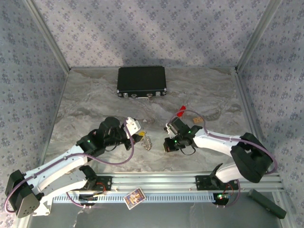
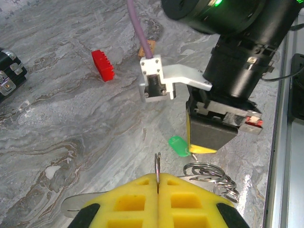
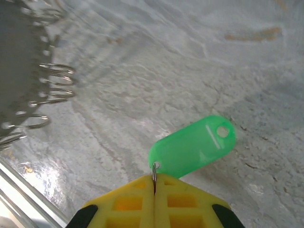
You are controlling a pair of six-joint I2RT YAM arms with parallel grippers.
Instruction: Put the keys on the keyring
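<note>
green key [image 3: 192, 147] pinched in right claw [image 3: 154, 179]; left claw [image 2: 157, 178] pinching thin metal ring [image 2: 157, 164]

Grey marbled stone-look table top [image 1: 85, 99], blue-grey floral-print walls [image 1: 152, 28], black rectangular case [image 1: 141, 80], red toothed plastic block [image 2: 103, 65], translucent green plastic key tag [image 3: 194, 145], silvery metal keyring [image 2: 209, 173], purple cable [image 2: 137, 28], yellow gridded pads on left gripper [image 2: 157, 179] and right gripper [image 3: 154, 179].

No text, label or number is legible.
</note>
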